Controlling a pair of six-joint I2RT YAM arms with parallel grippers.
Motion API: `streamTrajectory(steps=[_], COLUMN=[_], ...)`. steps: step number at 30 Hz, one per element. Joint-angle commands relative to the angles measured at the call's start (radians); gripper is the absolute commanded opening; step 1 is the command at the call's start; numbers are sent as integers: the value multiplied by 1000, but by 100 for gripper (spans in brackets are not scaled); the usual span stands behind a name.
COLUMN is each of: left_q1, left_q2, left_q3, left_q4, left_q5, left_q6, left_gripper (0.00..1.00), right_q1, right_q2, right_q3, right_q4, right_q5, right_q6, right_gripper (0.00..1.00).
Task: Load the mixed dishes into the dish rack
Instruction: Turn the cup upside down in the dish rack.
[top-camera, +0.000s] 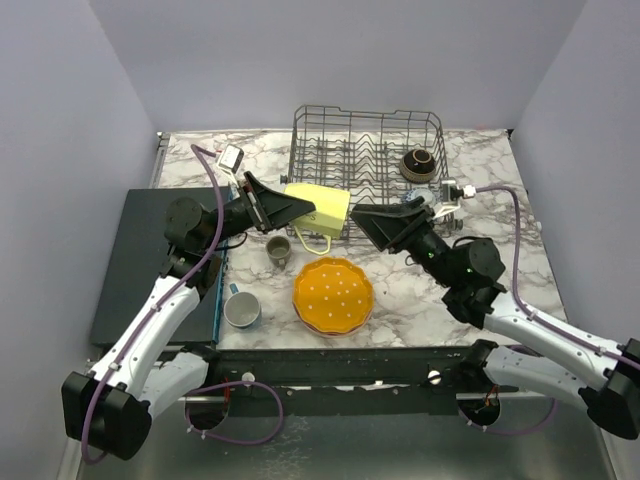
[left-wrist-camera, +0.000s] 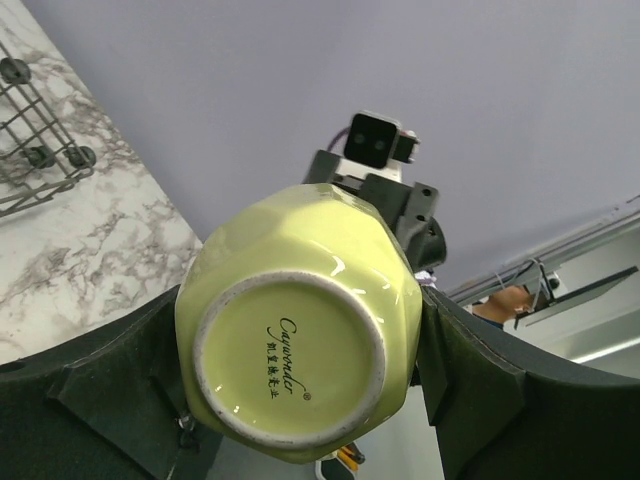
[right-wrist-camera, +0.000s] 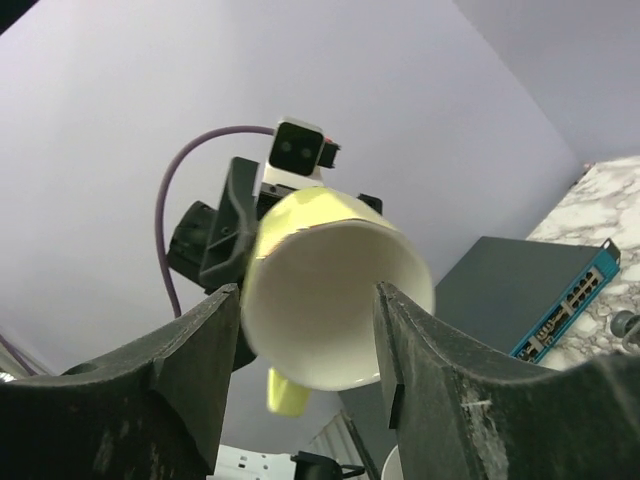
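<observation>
Left tool (left-wrist-camera: 300, 330) clamps mug (top-camera: 322, 205) by base, airborne just before rack (top-camera: 340, 155); right tool (right-wrist-camera: 305, 300) parted at mouth, no grip. Glazed ceramic, likely stiff, slick, chippable (handle hangs underneath); best held across faceted body, not rim.

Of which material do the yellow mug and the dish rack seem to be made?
The yellow mug looks like glazed ceramic: glossy highlights, a rough pale foot ring, a printed mark under it. The dish rack seems metal wire, perhaps coated: thin grey rods.
</observation>
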Motion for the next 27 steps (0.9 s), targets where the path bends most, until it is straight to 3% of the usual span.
streamTrajectory(steps=[1, 11, 27], left_q1=[6, 6, -7], left_q2=[17, 118, 421], left_q3=[87, 247, 528], left_q4=[-67, -347, -534], left_q5=[-52, -180, -386], left_q6=[110, 383, 637], left_gripper=[0, 0, 0], right_q1=[5, 6, 5], right_q2=[-97, -290, -457], right_q3=[-23, -44, -38], right_q4=[-130, -447, -785], right_q5=[79, 182, 252], right_q6=[-68, -132, -182], right_gripper=[61, 62, 62])
